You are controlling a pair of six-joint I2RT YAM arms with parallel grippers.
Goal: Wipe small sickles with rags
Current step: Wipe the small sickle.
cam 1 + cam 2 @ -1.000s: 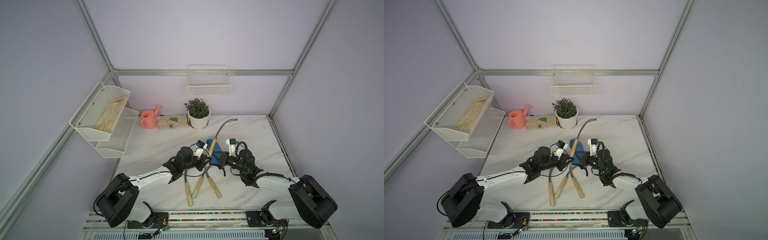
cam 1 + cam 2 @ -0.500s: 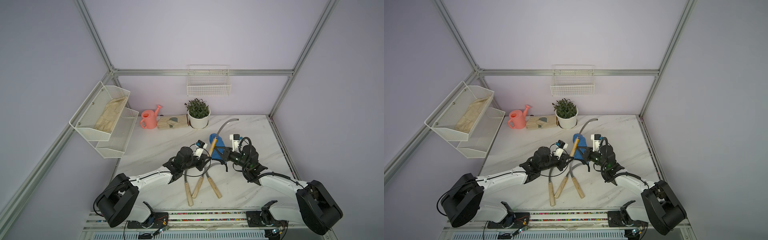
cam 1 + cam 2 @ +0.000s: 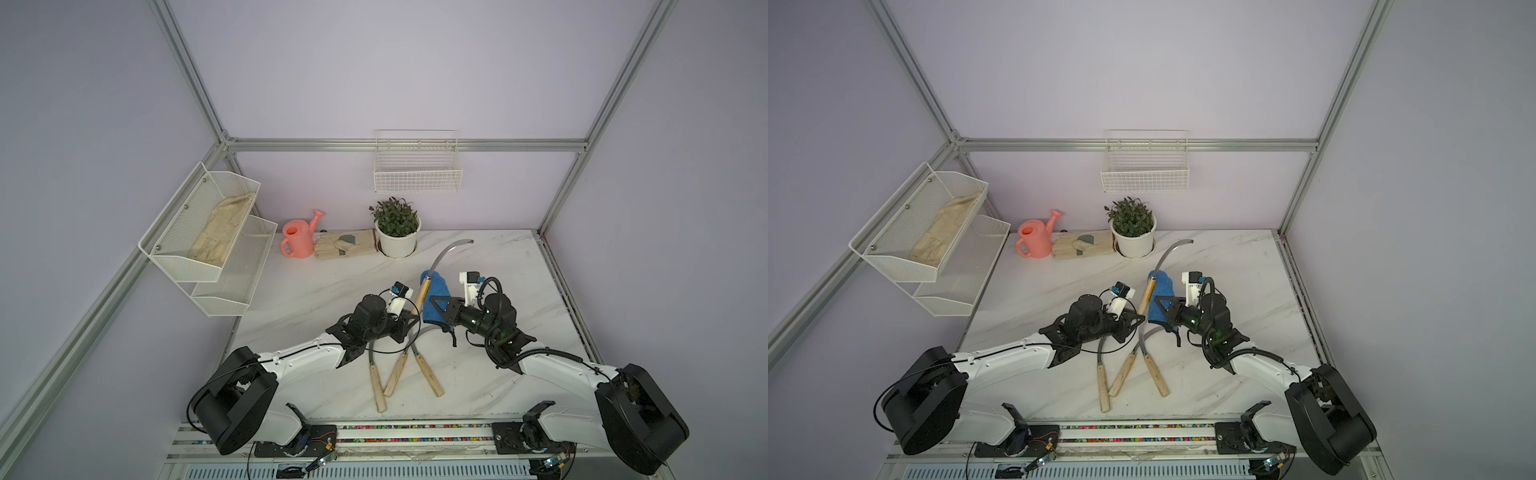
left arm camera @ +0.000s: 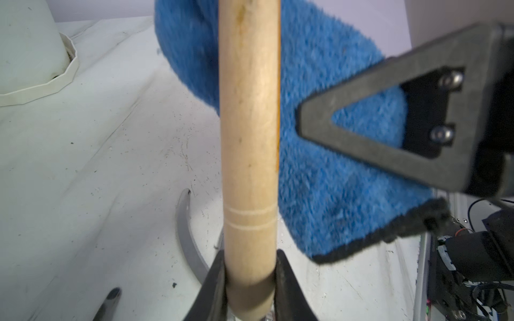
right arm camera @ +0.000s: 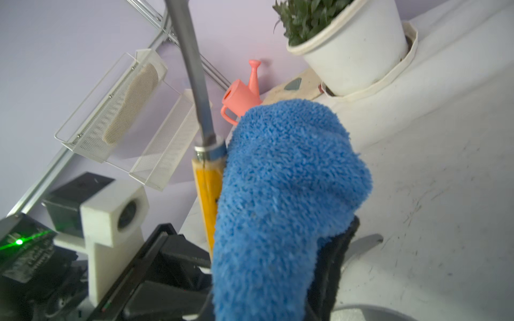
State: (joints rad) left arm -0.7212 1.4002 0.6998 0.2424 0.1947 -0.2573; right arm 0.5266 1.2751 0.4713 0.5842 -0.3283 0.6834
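The rag (image 3: 438,286) is blue, black-trimmed; the held sickle (image 3: 422,293) is pale wood, grey-bladed. At eleven o'clock the watering can (image 3: 297,243) is pink; the table (image 3: 498,257) seems white, grey-veined.

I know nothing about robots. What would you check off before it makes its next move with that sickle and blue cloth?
1. Left hand shut on the raised sickle, at its wooden handle: ok.
2. Right hand shut on the blue rag: ok.
3. Rag pressed against the sickle near the blade's base: ok.
4. Blade tip clear of the potted plant: ok.
5. Blade wiped clean: cannot tell.
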